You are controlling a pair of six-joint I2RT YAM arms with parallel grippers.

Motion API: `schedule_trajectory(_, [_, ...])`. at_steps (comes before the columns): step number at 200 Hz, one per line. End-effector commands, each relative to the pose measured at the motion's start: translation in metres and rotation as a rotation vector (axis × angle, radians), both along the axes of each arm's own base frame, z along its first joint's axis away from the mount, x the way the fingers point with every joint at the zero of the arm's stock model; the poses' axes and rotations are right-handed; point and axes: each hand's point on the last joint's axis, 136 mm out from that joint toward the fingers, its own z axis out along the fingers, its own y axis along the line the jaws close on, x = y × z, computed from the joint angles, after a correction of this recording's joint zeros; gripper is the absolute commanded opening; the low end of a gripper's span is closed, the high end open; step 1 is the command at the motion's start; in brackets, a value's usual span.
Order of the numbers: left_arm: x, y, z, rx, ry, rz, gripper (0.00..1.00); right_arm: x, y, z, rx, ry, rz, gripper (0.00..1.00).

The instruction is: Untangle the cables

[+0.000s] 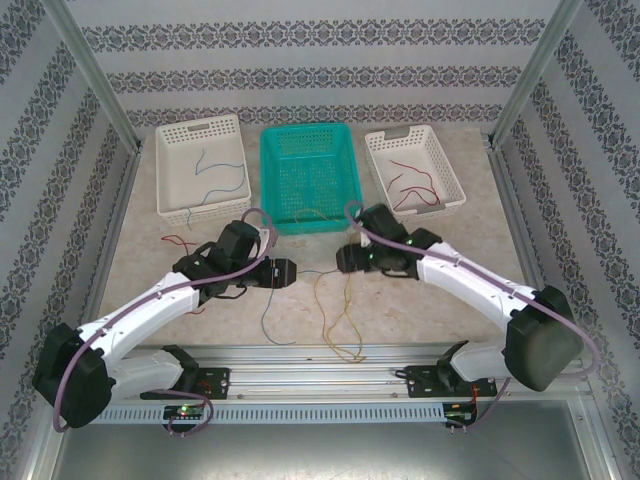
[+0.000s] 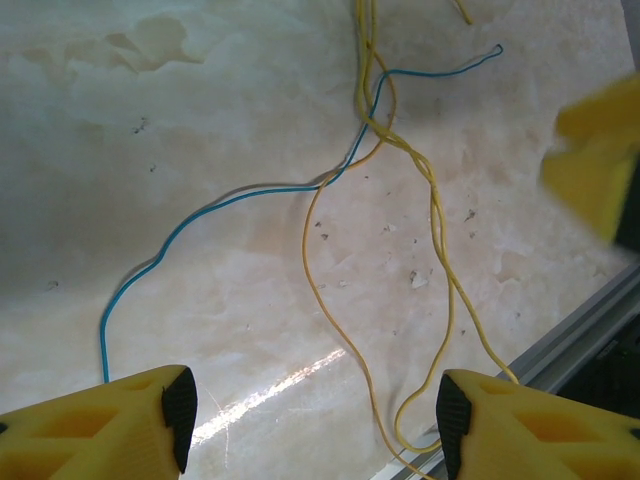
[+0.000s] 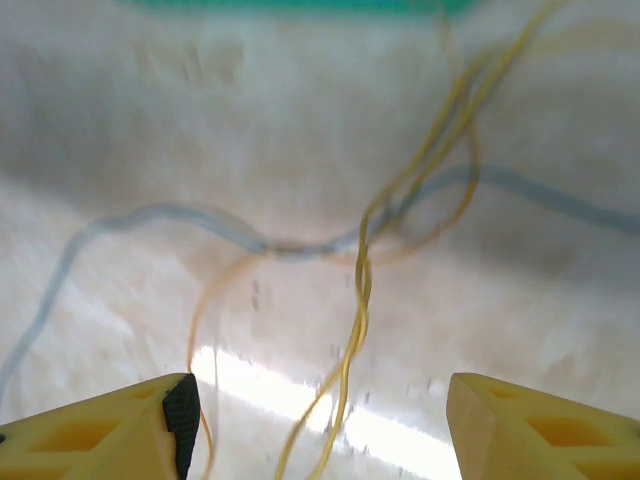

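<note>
Both my jaws stand wide apart and hold nothing. My left gripper (image 1: 288,272) and right gripper (image 1: 343,258) face each other over the middle of the tabletop (image 1: 400,320), with the tangle between them. The yellow cables (image 2: 437,230) run lengthwise from the teal basket (image 1: 300,160) toward the near edge; the blue cable (image 2: 200,215) cuts across them sideways, twisted in at the crossing (image 2: 352,160), straight ahead of my left fingers (image 2: 120,430). I judge the right arm clearly nearer; each arm could take one colour and draw it outward.
</note>
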Motion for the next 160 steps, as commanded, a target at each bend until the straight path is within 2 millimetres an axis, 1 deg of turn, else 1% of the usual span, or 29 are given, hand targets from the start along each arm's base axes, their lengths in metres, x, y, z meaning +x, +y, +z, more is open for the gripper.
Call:
schedule_trajectory(1, [0.005, -0.002, 0.0, -0.01, -0.028, 0.02, 0.66, -0.023, 0.001, -0.004, 0.005, 0.013, -0.008, 0.67])
schedule_trajectory(11, [0.005, -0.002, -0.004, -0.006, -0.02, 0.019, 0.66, -0.031, -0.001, -0.015, 0.003, 0.034, -0.016, 0.66])
schedule_trajectory(38, [0.004, -0.003, -0.015, -0.001, 0.004, 0.022, 0.66, -0.051, 0.006, -0.041, 0.002, 0.099, 0.003, 0.61])
schedule_trajectory(54, [0.003, -0.003, -0.019, 0.003, 0.009, 0.024, 0.66, -0.056, 0.012, -0.049, -0.001, 0.117, 0.02, 0.58])
schedule_trajectory(75, [0.002, -0.002, -0.023, 0.013, 0.015, 0.025, 0.66, -0.057, 0.023, -0.055, 0.002, 0.138, 0.041, 0.52])
schedule_trajectory(87, [0.001, -0.002, -0.023, 0.018, 0.014, 0.025, 0.66, -0.056, 0.028, -0.057, -0.005, 0.142, 0.056, 0.45])
schedule_trajectory(95, [0.001, -0.001, -0.022, 0.018, 0.013, 0.026, 0.66, -0.056, 0.03, -0.059, -0.017, 0.144, 0.061, 0.42])
schedule_trajectory(115, [0.0, 0.0, -0.022, 0.019, 0.01, 0.031, 0.66, -0.054, 0.026, -0.064, -0.057, 0.154, 0.058, 0.24])
schedule_trajectory(127, [-0.001, 0.0, -0.023, 0.019, 0.013, 0.031, 0.67, -0.053, 0.025, -0.06, -0.06, 0.15, 0.055, 0.1])
schedule_trajectory(136, [-0.002, 0.0, -0.024, 0.018, 0.014, 0.029, 0.67, -0.051, 0.025, -0.049, -0.053, 0.129, 0.054, 0.0])
schedule_trajectory(147, [-0.003, -0.001, -0.024, 0.011, 0.019, 0.029, 0.67, -0.046, 0.025, -0.029, -0.035, 0.088, 0.055, 0.0])
schedule_trajectory(160, [-0.003, -0.005, -0.022, -0.003, 0.017, 0.022, 0.67, -0.04, 0.029, 0.002, 0.017, 0.033, 0.069, 0.0])
